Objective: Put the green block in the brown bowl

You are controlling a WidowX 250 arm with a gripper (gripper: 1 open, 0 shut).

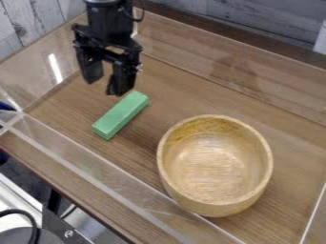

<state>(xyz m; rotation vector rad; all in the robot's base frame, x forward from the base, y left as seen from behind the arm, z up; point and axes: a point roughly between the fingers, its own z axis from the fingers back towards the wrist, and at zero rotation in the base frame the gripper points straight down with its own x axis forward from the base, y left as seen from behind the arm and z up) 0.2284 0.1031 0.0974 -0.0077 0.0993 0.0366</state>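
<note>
The green block (120, 115) lies flat on the wooden table, left of centre, its long side running diagonally. My gripper (107, 80) hangs just above the block's far end, pointing straight down, open, with nothing between its black fingers (91, 71). The brown bowl (214, 163) sits upright at the lower right, empty, about a block's length from the green block.
Clear plastic walls (76, 157) fence the table along the front and left. A clear plastic piece (117, 26) stands at the back left corner. Bare wood lies between the block and the bowl.
</note>
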